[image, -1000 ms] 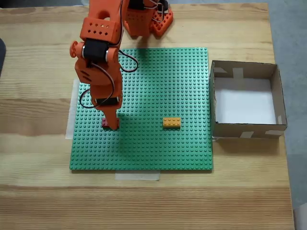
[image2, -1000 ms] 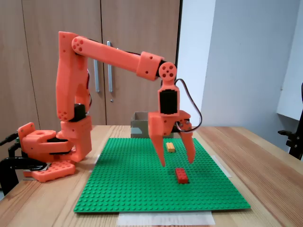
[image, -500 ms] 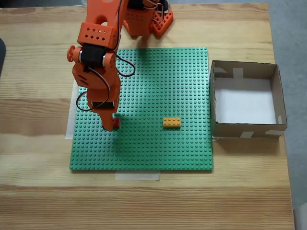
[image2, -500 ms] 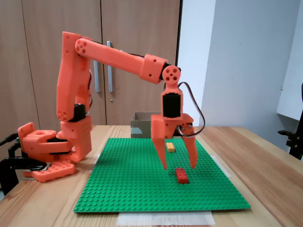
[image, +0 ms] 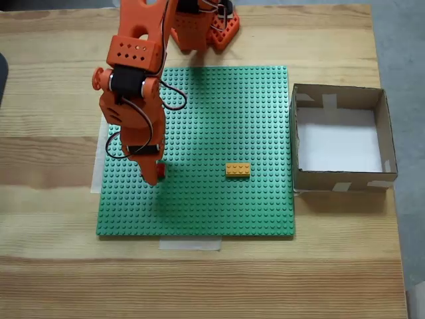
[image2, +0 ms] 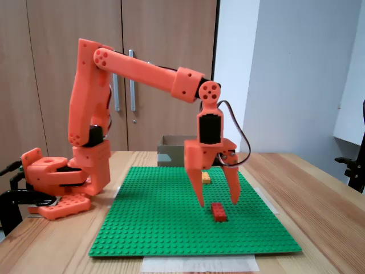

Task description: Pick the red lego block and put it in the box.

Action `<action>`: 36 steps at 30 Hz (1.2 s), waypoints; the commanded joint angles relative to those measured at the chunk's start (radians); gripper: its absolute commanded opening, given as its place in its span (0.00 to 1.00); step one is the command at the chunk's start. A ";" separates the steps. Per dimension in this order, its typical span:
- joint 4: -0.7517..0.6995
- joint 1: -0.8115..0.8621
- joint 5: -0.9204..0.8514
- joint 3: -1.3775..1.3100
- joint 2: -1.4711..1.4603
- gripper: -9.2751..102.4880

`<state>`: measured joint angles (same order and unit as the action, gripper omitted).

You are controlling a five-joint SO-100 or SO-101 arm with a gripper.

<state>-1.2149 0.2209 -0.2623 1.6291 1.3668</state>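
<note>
My claw (image2: 218, 201) hangs spread wide over the red lego block (image2: 218, 212), fingertips straddling it just above the green baseplate (image2: 171, 228). The block lies on the baseplate with the orange-yellow brick (image: 238, 170) at its three o'clock in the top-down fixed view. The box (image: 342, 180) sits farther out at three o'clock, touching the baseplate's edge.

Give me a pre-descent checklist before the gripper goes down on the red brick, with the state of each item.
1. Gripper open: ok, fingers spread apart.
2. Gripper over the red brick: ok in the side fixed view, fingertips straddle it just above; from above the arm hides most of the brick.
3. Brick lying flat on the green baseplate: ok.
4. Orange brick away from the grasp: ok, well apart.
5. Box ready: ok, beside the baseplate, nothing inside.
6. Finger alignment with the brick's long sides: cannot tell.
</note>
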 commanded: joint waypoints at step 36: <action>-0.018 -0.023 -0.009 -0.129 -0.106 0.26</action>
<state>-1.2410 0.2102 -0.2761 1.5386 1.2563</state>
